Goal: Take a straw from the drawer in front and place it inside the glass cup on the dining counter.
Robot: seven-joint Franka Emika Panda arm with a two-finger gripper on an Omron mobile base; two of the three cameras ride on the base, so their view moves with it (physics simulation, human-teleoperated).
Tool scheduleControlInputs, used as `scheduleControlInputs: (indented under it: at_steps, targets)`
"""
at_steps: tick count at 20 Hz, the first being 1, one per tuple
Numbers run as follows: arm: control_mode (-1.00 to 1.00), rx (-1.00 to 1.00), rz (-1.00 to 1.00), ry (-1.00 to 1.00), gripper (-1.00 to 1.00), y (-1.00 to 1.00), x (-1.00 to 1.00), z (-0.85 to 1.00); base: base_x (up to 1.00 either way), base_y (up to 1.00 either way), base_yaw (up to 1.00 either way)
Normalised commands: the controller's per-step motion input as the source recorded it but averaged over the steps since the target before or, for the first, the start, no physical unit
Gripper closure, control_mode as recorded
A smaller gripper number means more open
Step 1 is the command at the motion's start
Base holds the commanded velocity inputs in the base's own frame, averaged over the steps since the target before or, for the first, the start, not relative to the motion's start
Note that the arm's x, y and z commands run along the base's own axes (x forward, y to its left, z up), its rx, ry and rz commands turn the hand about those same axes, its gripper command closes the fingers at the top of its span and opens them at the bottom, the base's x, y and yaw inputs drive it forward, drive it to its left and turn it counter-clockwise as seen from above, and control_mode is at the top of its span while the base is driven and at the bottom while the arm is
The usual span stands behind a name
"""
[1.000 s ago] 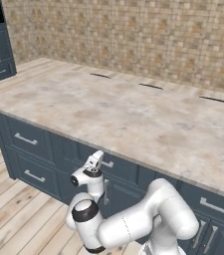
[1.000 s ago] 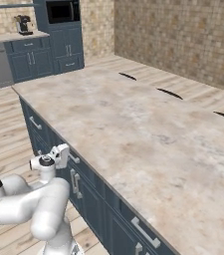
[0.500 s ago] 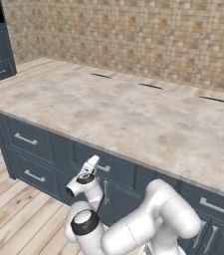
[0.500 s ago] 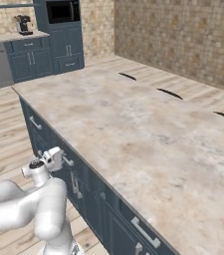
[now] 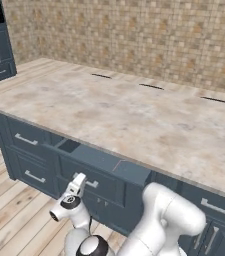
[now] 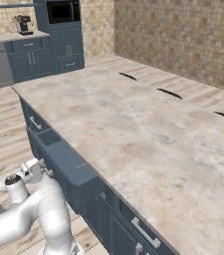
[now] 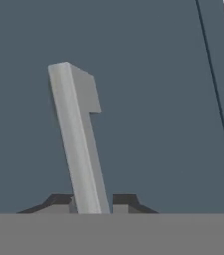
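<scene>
Two dark fingertips (image 7: 58, 201) clamp the silver bar handle (image 7: 76, 139) of the drawer (image 5: 101, 165); arm bent low beside the cabinet front. Drawer pulled out under the dining counter (image 5: 134, 115), thin pink straw (image 5: 117, 165) inside.

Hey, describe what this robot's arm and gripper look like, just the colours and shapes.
The arm is glossy white with rounded, bulbous segments and dark joint rings with black round caps. The gripper ends in two small dark, blocky fingertips. No cables are visible.
</scene>
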Motion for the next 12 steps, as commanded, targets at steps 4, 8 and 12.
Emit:
scheduleControlInputs:
  at_steps: [4,8,12]
  targets:
    - [-1.00,0.03,0.00,0.23,1.00,0.69,-0.62,0.28,0.00,0.00,0.00]
    - [-1.00,0.02,0.00,0.23,1.00,0.70,-0.63,0.15,0.00,0.00,0.00]
    - [-1.00,0.00,0.00,0.19,1.00,0.77,-0.67,0.05,0.00,0.00,0.00]
